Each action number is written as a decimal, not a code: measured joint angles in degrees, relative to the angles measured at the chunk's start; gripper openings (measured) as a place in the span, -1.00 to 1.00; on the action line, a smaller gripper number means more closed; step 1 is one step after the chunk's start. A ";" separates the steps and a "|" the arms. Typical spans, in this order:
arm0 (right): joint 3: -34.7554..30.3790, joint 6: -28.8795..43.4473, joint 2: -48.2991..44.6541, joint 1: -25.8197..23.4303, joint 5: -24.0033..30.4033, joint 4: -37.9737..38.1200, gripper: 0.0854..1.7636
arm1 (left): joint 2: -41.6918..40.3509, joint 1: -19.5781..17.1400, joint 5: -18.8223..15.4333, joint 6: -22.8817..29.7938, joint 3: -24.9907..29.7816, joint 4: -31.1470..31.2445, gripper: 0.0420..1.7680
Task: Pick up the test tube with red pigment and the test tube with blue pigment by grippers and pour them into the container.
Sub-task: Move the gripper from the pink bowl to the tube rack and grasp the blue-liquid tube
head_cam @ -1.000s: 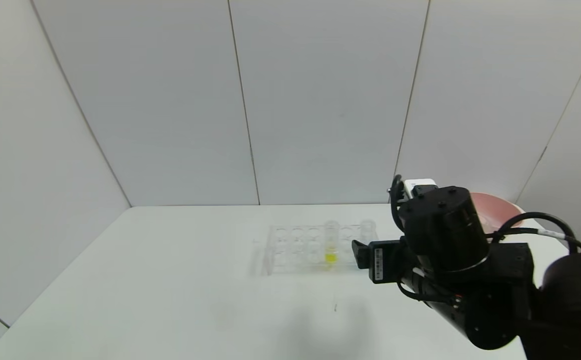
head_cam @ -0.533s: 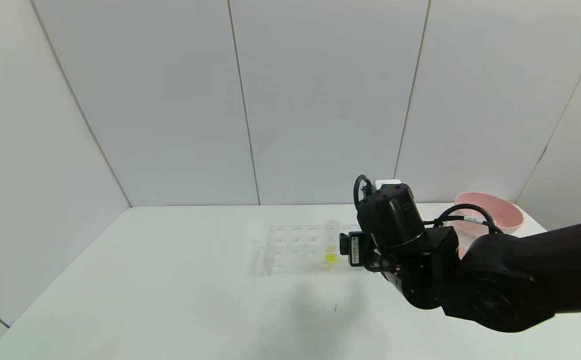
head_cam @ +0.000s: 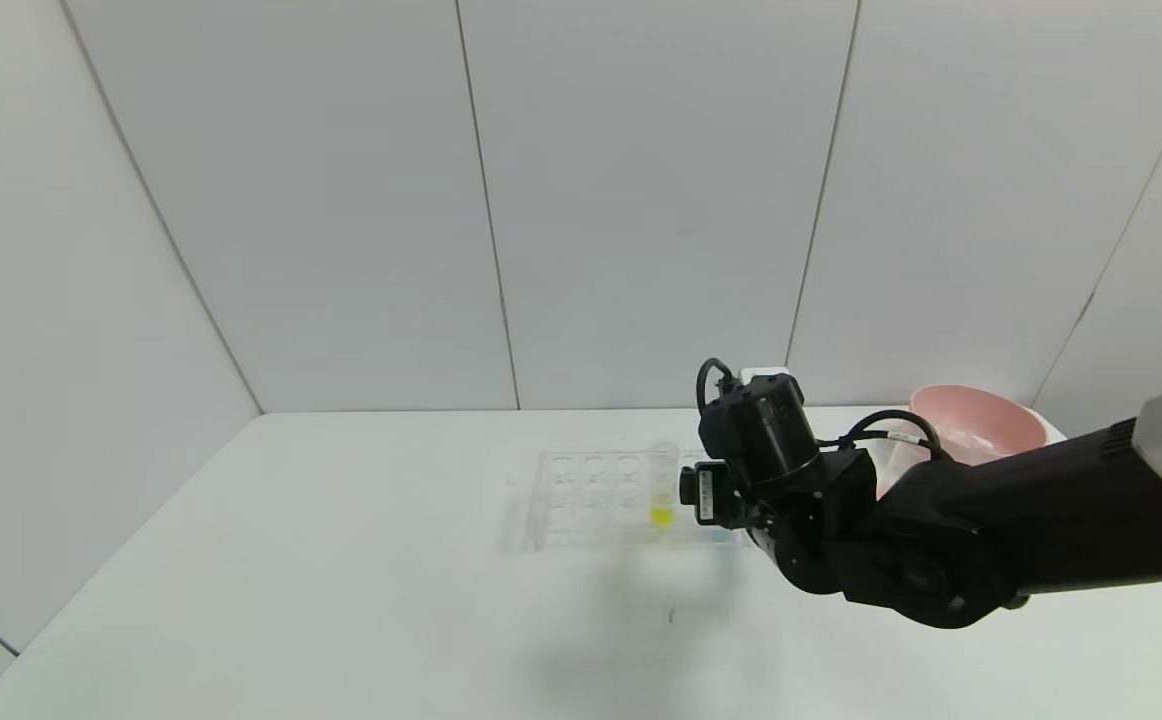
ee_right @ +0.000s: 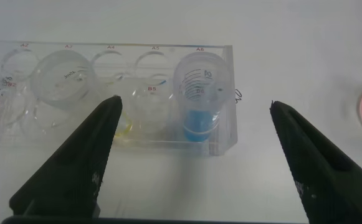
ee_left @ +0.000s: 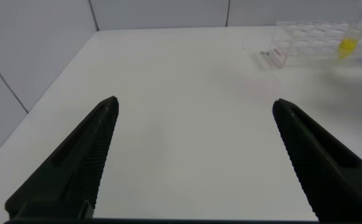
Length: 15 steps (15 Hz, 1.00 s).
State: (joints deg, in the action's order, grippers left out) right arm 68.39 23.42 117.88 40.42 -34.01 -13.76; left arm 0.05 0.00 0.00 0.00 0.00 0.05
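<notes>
We see the right end effector (ee_right: 190, 155), released, bracketing the upright test tube with blue pigment (ee_right: 202, 102) at frame centre, in the rack (ee_right: 75, 140); the left stays distant.

Right arm stretched forward over table, right gripper (ee_right: 193, 165) angled down, fingers spread wide, nothing held, left gripper (ee_left: 196, 162) raised, fingers wide apart, empty

Test tube with blue pigment (ee_right: 198, 93) in rack (ee_right: 19, 134)
</notes>
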 joint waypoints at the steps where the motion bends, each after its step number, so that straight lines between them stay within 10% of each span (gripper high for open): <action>1: 0.57 -0.05 0.52 0.00 0.02 0.02 0.93 | 0.00 0.00 0.00 0.00 0.00 0.02 1.00; 11: 1.62 -1.61 1.66 -2.39 0.24 -0.09 0.94 | 0.00 0.00 0.00 -0.02 0.00 0.02 1.00; 15: 1.04 -1.80 1.61 -2.00 0.29 -1.32 0.28 | 0.00 0.00 0.00 -0.02 0.00 0.02 1.00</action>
State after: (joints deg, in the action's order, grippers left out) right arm 69.43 21.61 119.49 38.42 -33.72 -15.08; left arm 0.05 0.00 0.00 -0.02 0.00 0.07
